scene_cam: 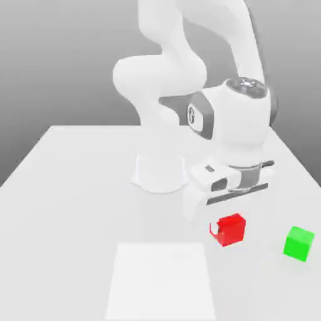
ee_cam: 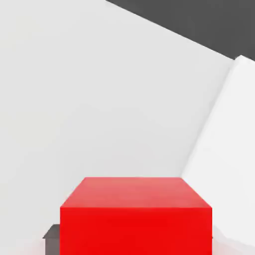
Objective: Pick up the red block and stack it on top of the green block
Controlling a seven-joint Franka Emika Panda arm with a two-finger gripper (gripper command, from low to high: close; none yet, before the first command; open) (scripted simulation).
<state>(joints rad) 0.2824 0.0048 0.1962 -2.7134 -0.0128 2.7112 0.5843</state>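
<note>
You see the red block (ee_cam: 135, 219) close up, its top face and one side showing, above the pale table (ee_cam: 99, 109). A small dark fingertip (ee_cam: 51, 234) touches its lower edge.

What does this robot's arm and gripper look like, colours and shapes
The arm is glossy white, built of thick rounded segments, rising from a white cylindrical base. The wrist has dark grey joint bands and a grey cap. The gripper body is white with dark grey trim.

red block (scene_cam: 231, 229) under gripper (scene_cam: 221, 233); green block (scene_cam: 298, 243) toward exterior view's right.
</note>
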